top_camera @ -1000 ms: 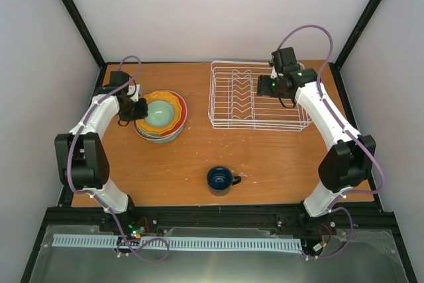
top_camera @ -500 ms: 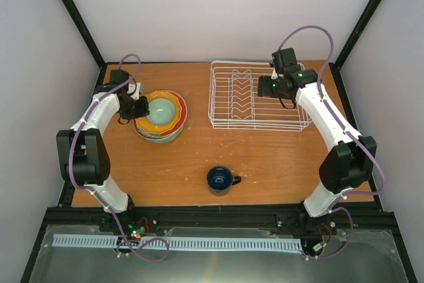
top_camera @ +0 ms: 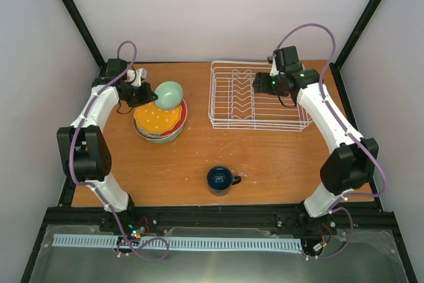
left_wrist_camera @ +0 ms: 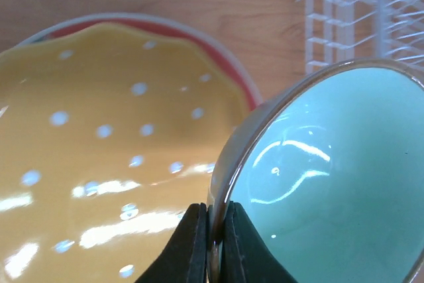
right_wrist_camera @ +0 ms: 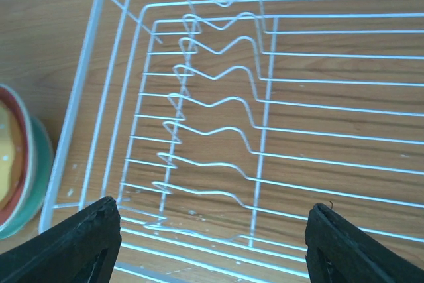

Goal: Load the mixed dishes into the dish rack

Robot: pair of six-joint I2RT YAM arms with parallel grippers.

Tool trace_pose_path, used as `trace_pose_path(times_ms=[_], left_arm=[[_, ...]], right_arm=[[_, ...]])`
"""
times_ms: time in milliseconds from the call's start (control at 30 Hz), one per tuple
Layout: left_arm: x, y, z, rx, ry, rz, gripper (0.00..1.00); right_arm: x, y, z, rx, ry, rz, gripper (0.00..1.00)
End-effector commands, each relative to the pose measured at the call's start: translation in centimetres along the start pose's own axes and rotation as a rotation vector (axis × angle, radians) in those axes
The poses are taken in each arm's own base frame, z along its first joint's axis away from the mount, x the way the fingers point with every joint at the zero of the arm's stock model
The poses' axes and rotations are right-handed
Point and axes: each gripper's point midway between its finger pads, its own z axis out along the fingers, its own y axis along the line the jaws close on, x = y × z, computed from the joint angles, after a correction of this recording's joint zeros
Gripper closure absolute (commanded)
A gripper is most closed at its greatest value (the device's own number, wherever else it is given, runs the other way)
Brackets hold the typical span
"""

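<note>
Left hand (top_camera: 146,93) is pinched tight on the rim of the small pale green bowl (top_camera: 169,94), holding it tipped on edge over the orange-yellow dotted plate (top_camera: 156,120) topping the stack. It looks clear of the plate, but honestly hard to be sure. Right hand (top_camera: 260,83) hangs over the dish rack (top_camera: 212,94), spread wide, gripping nothing. Dark blue mug (top_camera: 219,178) sits alone on the tabletop (top_camera: 278,157) nearer the arm bases.

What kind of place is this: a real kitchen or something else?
Probably a lab test cell, not a kitchen: a black frame with plain white walls encloses a wooden table, where a dish rack and stacked plates sit between robot arms.
</note>
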Motion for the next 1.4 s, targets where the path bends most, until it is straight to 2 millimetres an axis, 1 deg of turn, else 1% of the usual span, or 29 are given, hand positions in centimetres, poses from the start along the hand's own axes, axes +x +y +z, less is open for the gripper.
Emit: trace_pose_path(times_ms=[0,167,200,267,300,400,500,533,567,600,633,700,800,933,1033,1167,1267,1367], left_arm=[[-4.3,-7.6,-4.9,0.312,-0.161,0.050,1.00],[-4.8,-12.9,-7.1,0.575,-0.203,0.070,0.99],[-5.1,-14.2,-7.7,0.625,-0.220,0.098,0.99],[-4.8,-16.4,-8.3,0.721,-0.212,0.125,0.99],[-5.0,-17.7,-8.8,0.771,-0.225,0.159,0.99],[-4.6,-21.3,-9.5,0.897,-0.198,0.233,0.99],[-4.2,-23.9,-9.9,0.993,-0.165,0.281,0.99],[-4.0,-24.6,-10.1,1.027,-0.157,0.299,0.99],[-3.9,-25.2,-10.2,1.053,-0.151,0.309,0.99],[-3.6,-25.6,-10.2,1.075,-0.141,0.314,0.99],[-3.4,-26.0,-10.3,1.096,-0.135,0.319,0.99],[-3.1,-26.4,-10.2,1.126,-0.123,0.316,0.99],[-2.6,-26.5,-10.0,1.165,-0.103,0.297,0.99],[-2.2,-26.5,-9.5,1.194,-0.083,0.296,0.99],[-1.8,-26.9,-8.8,1.203,-0.061,0.302,0.99],[-1.3,-27.6,-7.7,1.222,-0.019,0.301,0.99],[-1.2,-27.8,-7.3,1.239,-0.013,0.293,0.99],[-1.2,-28.0,-7.1,1.255,-0.011,0.285,0.99]], right_arm=[[-1.8,4.0,-1.6,-0.196,-0.042,-0.012,0.23],[-1.9,8.3,-2.1,-0.449,0.020,-0.018,0.21],[-1.8,9.0,-2.2,-0.496,0.037,-0.015,0.20],[-1.5,10.2,-2.5,-0.586,0.068,-0.005,0.19],[-1.4,10.7,-2.5,-0.629,0.082,0.003,0.19],[-0.6,11.7,-2.7,-0.765,0.140,0.035,0.18],[-0.3,12.1,-3.3,-0.895,0.178,0.084,0.17],[-0.6,12.4,-3.9,-0.947,0.171,0.084,0.17],[-0.7,12.3,-4.3,-0.989,0.171,0.098,0.16],[-1.2,12.0,-4.9,-1.030,0.164,0.110,0.15],[-1.1,11.8,-5.4,-1.073,0.174,0.122,0.15],[-1.7,11.4,-6.3,-1.119,0.172,0.135,0.14],[-2.3,11.2,-7.2,-1.168,0.179,0.163,0.11],[-2.9,11.5,-8.8,-1.238,0.166,0.178,0.08],[-2.9,11.6,-8.8,-1.254,0.180,0.204,0.05],[-3.1,11.6,-8.6,-1.279,0.195,0.233,0.05],[-3.5,11.7,-8.9,-1.309,0.187,0.250,0.05],[-3.6,11.7,-8.8,-1.339,0.198,0.283,0.05]])
